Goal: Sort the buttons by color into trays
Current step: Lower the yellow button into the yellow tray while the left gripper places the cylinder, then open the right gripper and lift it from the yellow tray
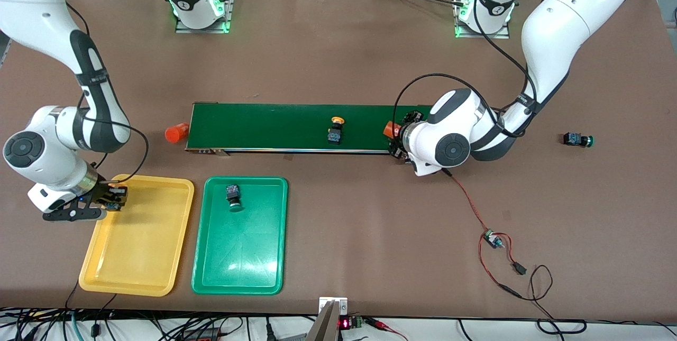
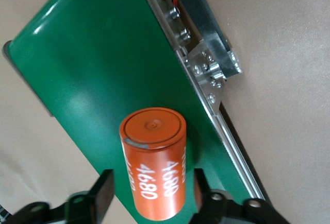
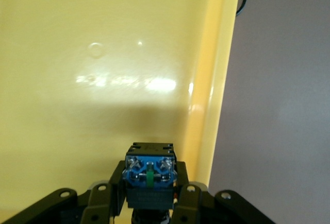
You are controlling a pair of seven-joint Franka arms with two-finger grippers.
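My right gripper (image 1: 112, 196) hangs over the yellow tray (image 1: 137, 240), at the corner toward the right arm's end, shut on a button (image 3: 148, 168). Only that button's black-and-blue body shows; its cap is hidden. A yellow-capped button (image 1: 335, 130) lies on the conveyor belt (image 1: 264, 125). One green-capped button (image 1: 233, 196) lies in the green tray (image 1: 240, 261); another (image 1: 576, 140) lies on the table toward the left arm's end. My left gripper (image 2: 152, 193) is open at the belt's end, its fingers (image 2: 103, 193) astride an orange "4680" cylinder (image 2: 153, 170) lying on its side, a gap on each side.
A second orange cylinder (image 1: 176, 132) lies on the table just off the belt's end toward the right arm. A small board on red and black wires (image 1: 492, 238) trails across the table nearer the front camera, toward the left arm's end.
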